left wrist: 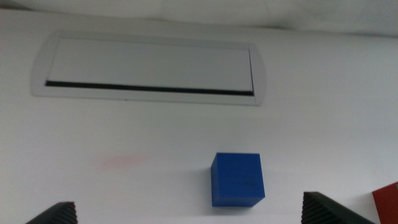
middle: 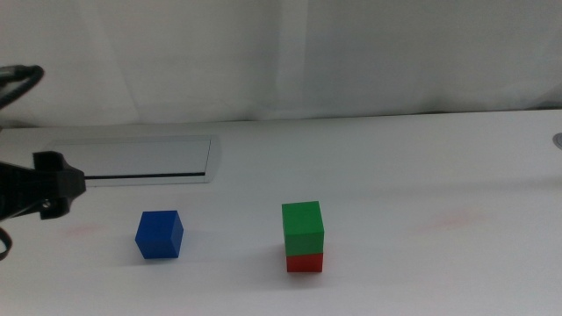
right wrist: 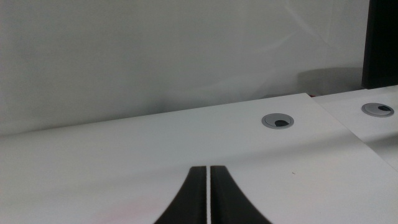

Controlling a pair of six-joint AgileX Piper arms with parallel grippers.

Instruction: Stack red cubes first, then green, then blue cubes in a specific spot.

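Where the middle view looks down over the white table (middle: 421, 175): left gripper (middle: 61, 186) reaching in from the left edge, held above the tabletop, near the grey-framed slot panel (middle: 132, 160) and short of the blue cube (middle: 159, 234). Blue cube alone on the table, well apart from the stack. Green cube (middle: 302, 228) seated squarely on the red cube (middle: 305, 262), both upright, right of the blue one. Right arm out of this view.

From the left wrist: jaws spread wide, released, only their dark tips at the two lower corners, holding nothing. Blue cube (left wrist: 237, 180) between and beyond the tips, untouched. Slot panel (left wrist: 149, 68) farther off; a sliver of red cube (left wrist: 387, 199) at the edge.

From the right wrist: right gripper (right wrist: 208, 199) well above bare table, jaws clenched with a hairline gap, empty. Two round grey grommets (right wrist: 277, 121) set in the surface beyond
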